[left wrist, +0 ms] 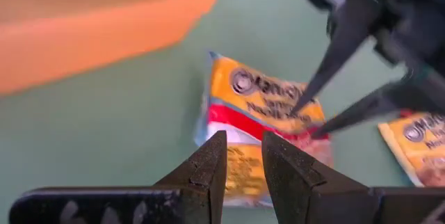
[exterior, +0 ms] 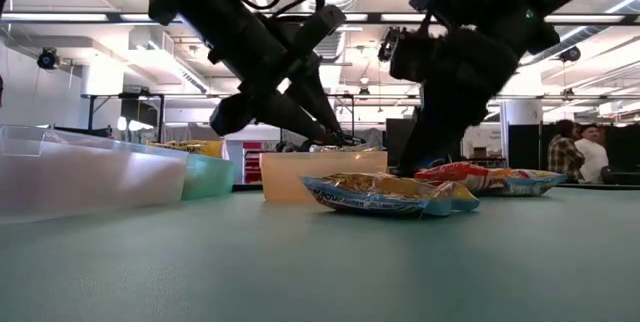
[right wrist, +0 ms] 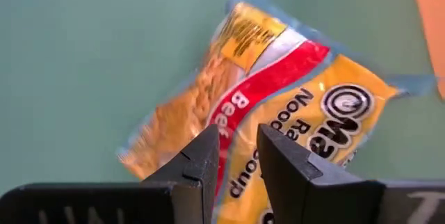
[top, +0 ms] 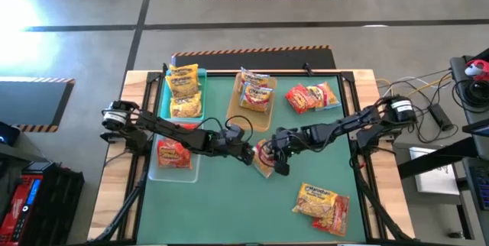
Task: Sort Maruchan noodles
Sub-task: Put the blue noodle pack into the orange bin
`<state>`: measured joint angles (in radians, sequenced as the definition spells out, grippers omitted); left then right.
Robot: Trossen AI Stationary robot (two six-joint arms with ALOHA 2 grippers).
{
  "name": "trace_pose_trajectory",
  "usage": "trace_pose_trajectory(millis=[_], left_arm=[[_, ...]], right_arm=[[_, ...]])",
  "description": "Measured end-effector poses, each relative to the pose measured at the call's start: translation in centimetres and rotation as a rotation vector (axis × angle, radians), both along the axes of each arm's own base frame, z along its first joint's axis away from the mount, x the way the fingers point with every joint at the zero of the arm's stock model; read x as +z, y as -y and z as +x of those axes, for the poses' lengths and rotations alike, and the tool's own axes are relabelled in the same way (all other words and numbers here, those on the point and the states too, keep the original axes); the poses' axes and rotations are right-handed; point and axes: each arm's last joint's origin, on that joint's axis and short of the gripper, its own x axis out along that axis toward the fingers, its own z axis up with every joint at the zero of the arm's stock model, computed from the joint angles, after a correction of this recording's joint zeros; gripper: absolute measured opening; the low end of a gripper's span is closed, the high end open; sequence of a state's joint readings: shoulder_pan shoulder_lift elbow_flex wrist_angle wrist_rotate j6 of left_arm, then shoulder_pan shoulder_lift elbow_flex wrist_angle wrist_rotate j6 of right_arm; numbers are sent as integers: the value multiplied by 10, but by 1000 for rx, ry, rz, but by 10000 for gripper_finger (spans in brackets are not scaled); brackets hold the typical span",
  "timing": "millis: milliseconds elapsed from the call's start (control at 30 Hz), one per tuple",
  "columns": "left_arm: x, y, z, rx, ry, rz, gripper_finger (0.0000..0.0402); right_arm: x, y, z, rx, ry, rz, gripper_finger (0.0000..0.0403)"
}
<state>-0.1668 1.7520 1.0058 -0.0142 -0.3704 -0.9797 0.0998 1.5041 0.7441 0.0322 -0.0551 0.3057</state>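
From above, my left pincer [top: 246, 152] and right pincer [top: 276, 154] meet over one Beef packet [top: 265, 159] lying mid-counter [top: 229, 208], near the tan tray [top: 263, 120]. Level with the counter, the packet [exterior: 388, 194] lies flat. My left wrist shows fingers [left wrist: 208, 172] narrowly parted, empty, short of it. My right wrist shows the same slim gap, hovering over the wrapper [right wrist: 278, 106]. I judge I'm mid-pick: next, one pincer must descend and pinch an edge.
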Motion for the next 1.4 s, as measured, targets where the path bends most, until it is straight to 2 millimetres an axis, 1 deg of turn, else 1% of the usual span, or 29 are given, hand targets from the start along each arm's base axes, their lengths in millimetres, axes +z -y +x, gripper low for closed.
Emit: trace_pose_trajectory(millis=[133,267,433,633,800,967,1100,1167,1333,1400], left_arm=[[-8,10,7,-51,43,-47,75],[-17,17,15,-31,107,-106,75],[-27,23,21,17,117,-176,75],[-36,31,20,98,115,-285,75],[-47,33,21,177,116,-354,75],[-53,32,21,237,123,-384,74],[-57,32,19,255,91,-387,74],[-63,31,16,273,56,-378,74],[-63,32,15,289,40,-390,74],[-63,32,15,290,47,-389,74]], right_arm=[[8,1,-5,-122,-30,115,91],[14,1,-5,-204,-16,197,91],[13,2,-6,-266,-45,245,91],[7,11,-12,-335,-135,252,91],[7,12,-12,-309,-147,280,98],[7,11,-12,-288,-148,288,123],[9,10,-14,-226,-158,316,145],[13,9,-17,-198,-163,319,155],[29,11,-29,-183,-160,307,177],[34,13,-33,-193,-146,268,181]])
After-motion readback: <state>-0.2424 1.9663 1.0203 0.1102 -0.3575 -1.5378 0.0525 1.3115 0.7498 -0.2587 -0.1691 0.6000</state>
